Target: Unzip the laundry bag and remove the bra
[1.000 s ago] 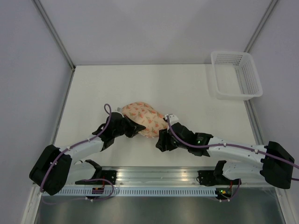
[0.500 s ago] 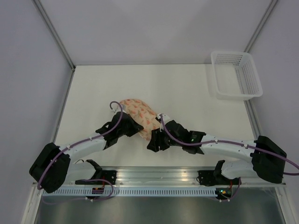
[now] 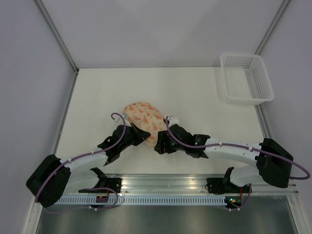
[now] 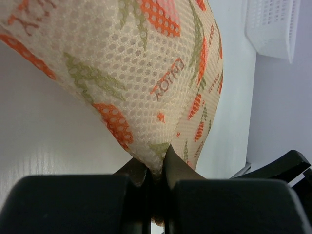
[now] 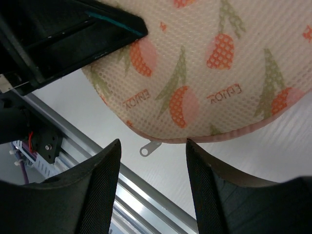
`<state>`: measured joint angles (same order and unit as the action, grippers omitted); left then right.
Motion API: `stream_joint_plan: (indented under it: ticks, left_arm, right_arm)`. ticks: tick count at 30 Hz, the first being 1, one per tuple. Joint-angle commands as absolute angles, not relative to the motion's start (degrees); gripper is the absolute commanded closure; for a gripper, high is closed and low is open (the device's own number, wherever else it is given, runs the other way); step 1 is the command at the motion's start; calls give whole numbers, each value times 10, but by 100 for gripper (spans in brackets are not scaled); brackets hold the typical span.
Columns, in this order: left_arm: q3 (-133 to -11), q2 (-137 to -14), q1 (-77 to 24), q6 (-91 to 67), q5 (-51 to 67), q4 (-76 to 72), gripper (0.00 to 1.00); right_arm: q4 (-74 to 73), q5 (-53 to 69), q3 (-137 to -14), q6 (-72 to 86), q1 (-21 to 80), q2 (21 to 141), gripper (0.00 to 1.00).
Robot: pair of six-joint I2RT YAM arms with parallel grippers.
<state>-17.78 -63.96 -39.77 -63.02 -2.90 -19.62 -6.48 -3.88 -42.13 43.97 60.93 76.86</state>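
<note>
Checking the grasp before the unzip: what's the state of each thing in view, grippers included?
Peach-cream printed fabric laundry bag: on the table, pink rim zipped where visible.
Small metal zipper pull: free, ungripped.
Left gripper: shut, pinching the bag's fabric.
Right gripper: open, fingers either side of the pull.
White plastic mesh basket: upright, far right corner.
Bra: not in view.
</note>
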Motion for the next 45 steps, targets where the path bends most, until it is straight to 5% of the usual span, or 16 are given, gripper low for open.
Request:
stream_joint_plan:
  ticks: [1,20,29,41,45]
  left_arm:
    - [-179,-633,-400,-657,-27,-294,98]
    - [-182,-630,-403,-716,-19,-285,98]
    - [-204,-640,-403,-790,-19,-240,98]
    - [-205,-638,-403,-801,-14,-202,98]
    - [-202,-640,-403,-803,-14,-200,98]
  right_arm:
    - [-84,-85,-444,470,613,785,38]
    - [-67,-85,-451,486,616,797,52]
    - [-68,-97,-447,491,642,795,49]
    - [-111,-248,-449,483,657,753,51]
    - [-105,-262,-444,476,659,738,60]
